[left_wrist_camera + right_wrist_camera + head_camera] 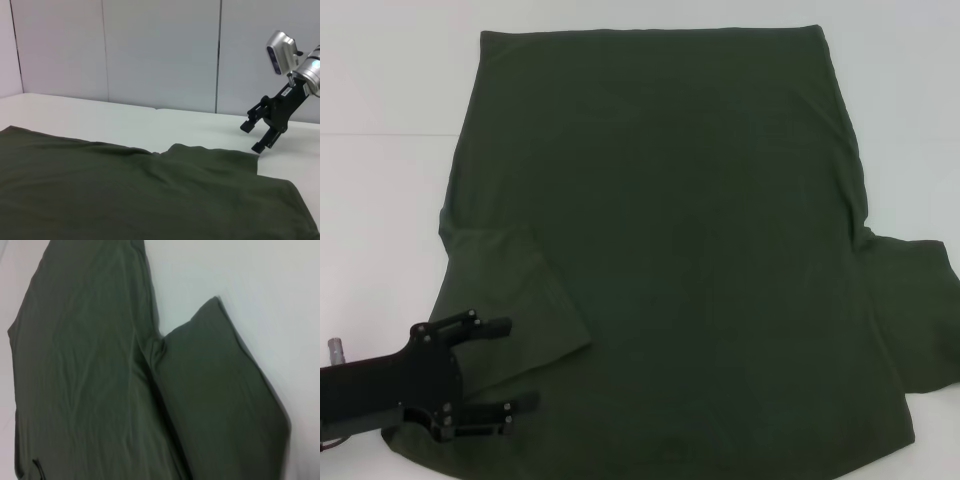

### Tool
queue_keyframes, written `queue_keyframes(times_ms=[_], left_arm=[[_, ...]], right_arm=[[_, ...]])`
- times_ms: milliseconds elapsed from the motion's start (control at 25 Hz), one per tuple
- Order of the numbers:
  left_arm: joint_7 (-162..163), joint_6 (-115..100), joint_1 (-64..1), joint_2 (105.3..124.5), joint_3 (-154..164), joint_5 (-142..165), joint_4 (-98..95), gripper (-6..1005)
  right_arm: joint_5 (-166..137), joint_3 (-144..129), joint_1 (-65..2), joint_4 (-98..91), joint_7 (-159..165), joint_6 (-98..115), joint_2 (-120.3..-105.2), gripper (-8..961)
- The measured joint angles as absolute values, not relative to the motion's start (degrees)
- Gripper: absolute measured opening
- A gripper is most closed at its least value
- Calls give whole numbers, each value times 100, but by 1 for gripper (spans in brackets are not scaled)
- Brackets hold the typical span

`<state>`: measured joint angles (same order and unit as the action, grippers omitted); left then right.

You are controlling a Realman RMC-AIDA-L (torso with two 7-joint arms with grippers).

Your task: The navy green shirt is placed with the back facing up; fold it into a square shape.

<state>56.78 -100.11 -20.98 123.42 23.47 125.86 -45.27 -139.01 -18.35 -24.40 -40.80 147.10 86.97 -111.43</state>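
The navy green shirt lies spread flat on the white worktop, plain side up, and serves as the landmark here. Its straight hem edge is at the far side from the robot, and its body widens toward the near side. The sleeve on the robot's left is folded in over the body of the shirt, its cuff edge running diagonally across the fabric. The sleeve on the robot's right still lies spread outward on the worktop, beside the shirt's body. The left tool is over the near left corner of the shirt, over the folded sleeve's near edge; its two black fingers are spread well apart, pointing in across the fabric, and nothing is held between them. Whether the lower finger touches the cloth cannot be told. The right tool, seen from the left wrist view, hangs above the worktop just beyond the outstretched sleeve's outer edge, tilted downward toward it; its fingers stand apart with nothing between them, and they appear clear of the cloth. The right wrist view looks down on the spread sleeve and the adjoining side of the shirt body, with soft creases running along the fabric. A wall of pale panels stands behind the worktop on the shirt's far side.
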Motion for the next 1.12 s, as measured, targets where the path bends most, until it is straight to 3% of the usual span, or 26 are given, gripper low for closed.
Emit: queue_keyframes(times_ms=[1120], left_arm=[[5677, -10011, -2114, 12366, 2346, 12580, -4526, 892]], right_arm=[[-13904, -1987, -2523, -3859, 14592, 8485, -11198, 814]])
